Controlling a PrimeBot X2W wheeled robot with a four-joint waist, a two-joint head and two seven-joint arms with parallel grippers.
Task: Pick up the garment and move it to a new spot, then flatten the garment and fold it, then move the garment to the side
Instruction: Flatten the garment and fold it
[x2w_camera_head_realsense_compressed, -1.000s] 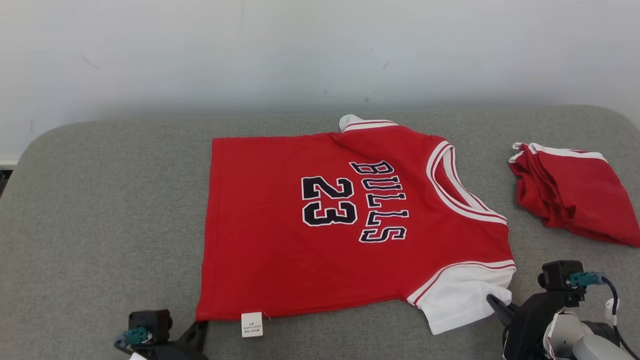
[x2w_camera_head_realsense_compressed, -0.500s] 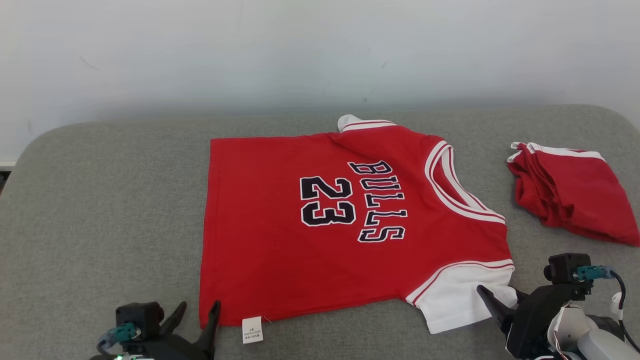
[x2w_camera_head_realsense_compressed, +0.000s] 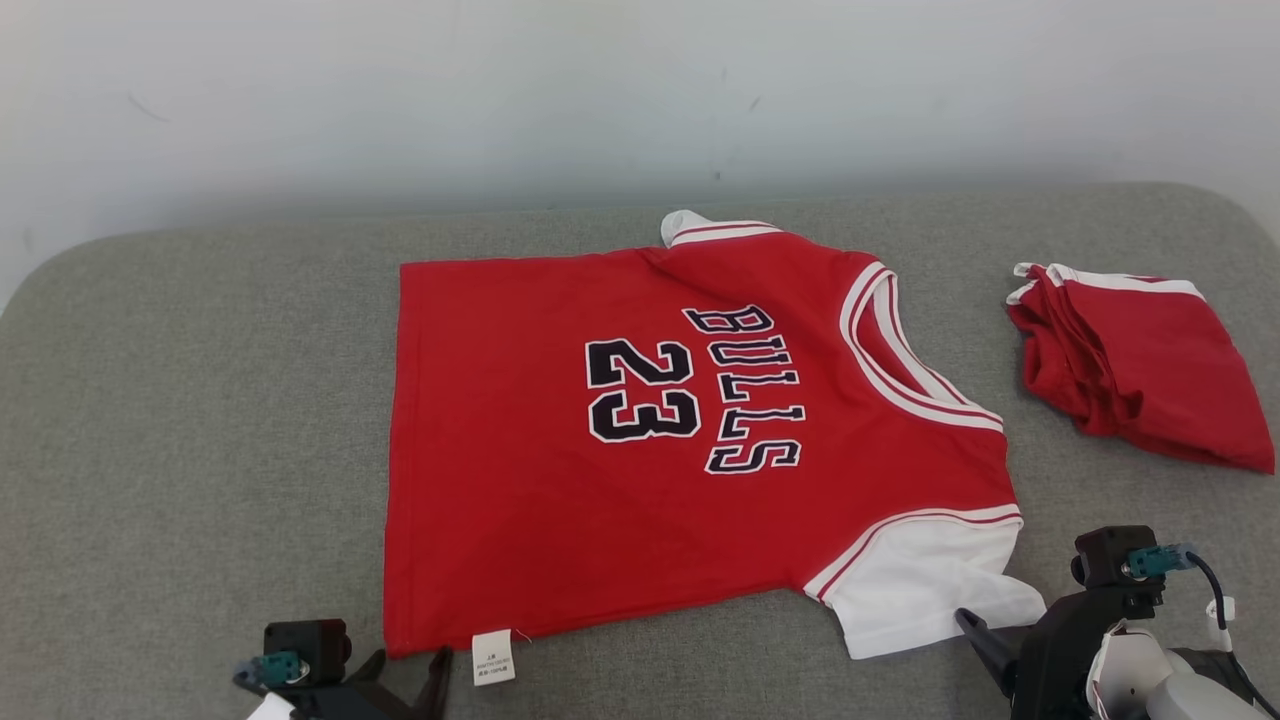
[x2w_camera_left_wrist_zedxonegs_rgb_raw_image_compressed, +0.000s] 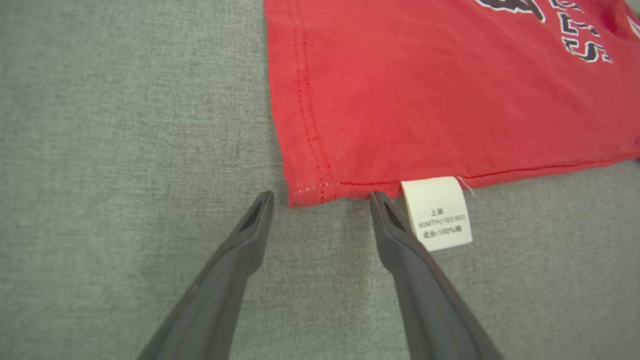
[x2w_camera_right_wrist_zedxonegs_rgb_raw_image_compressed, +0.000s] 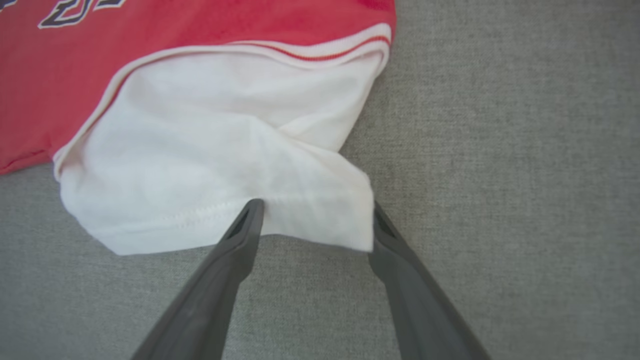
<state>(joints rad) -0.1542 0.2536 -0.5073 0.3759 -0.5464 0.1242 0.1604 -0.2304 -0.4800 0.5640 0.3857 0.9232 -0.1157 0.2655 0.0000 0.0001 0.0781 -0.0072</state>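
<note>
Jersey (x2w_camera_head_realsense_compressed: 690, 450): flat before you.
Left hand (x2w_camera_left_wrist_zedxonegs_rgb_raw_image_compressed: 321, 196): wide, empty, at hem (x2w_camera_left_wrist_zedxonegs_rgb_raw_image_compressed: 310, 189).
Right hand (x2w_camera_right_wrist_zedxonegs_rgb_raw_image_compressed: 315, 204): wide, empty, straddling sleeve (x2w_camera_right_wrist_zedxonegs_rgb_raw_image_compressed: 225, 165).
Far right: red bundle (x2w_camera_head_realsense_compressed: 1140, 370).

Bright, even, diffuse light, shadows faint and soft. Head view sharp; both wrist views softer, blurring beyond the jaws toward the top edge.

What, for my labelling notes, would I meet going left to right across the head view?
In order: left end effector → red Bulls jersey → folded red garment.
</note>
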